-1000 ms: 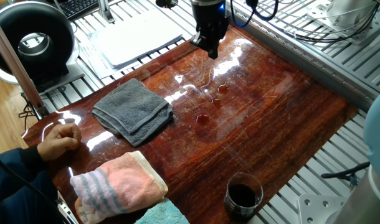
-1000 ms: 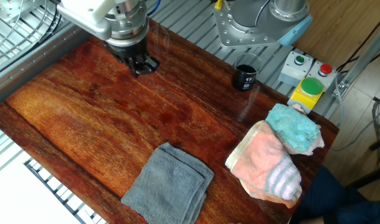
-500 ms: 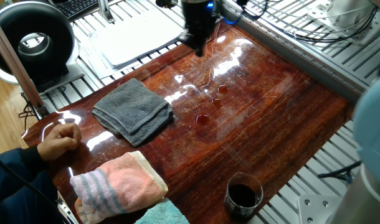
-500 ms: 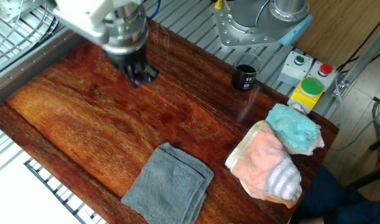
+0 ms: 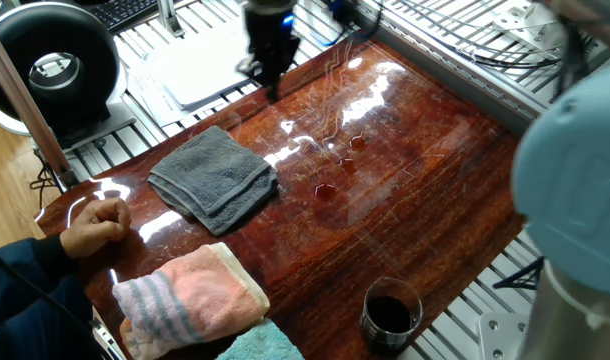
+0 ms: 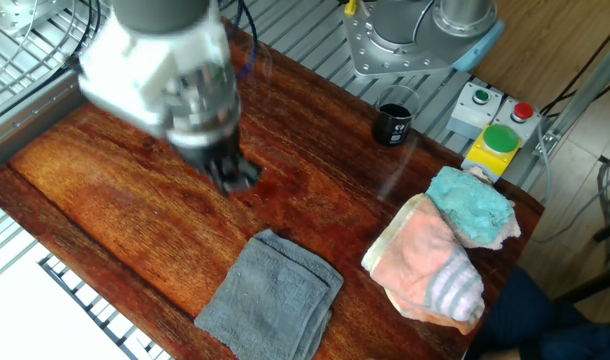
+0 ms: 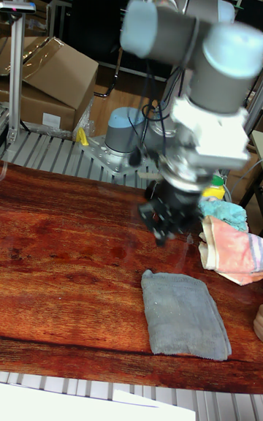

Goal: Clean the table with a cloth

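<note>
- Wiping looks not yet begun: small dark spill spots (image 5: pixel 327 190) sit wet near the middle of the table (image 5: pixel 435 200).
- The cloth (image 5: pixel 213 178) lies folded near one long edge of the table, untouched.
- The gripper (image 5: pixel 265 72) hangs above the table between its middle and the cloth's long edge, holding nothing; motion blur hides whether the jaws are parted.
- Left to do: reach the cloth, grasp it, wipe.
- Glossy red-brown wood with strong glare; a pink towel (image 5: pixel 190 297) and a dark cup (image 5: pixel 390 312) stand at one end, on a grey slatted frame.
</note>
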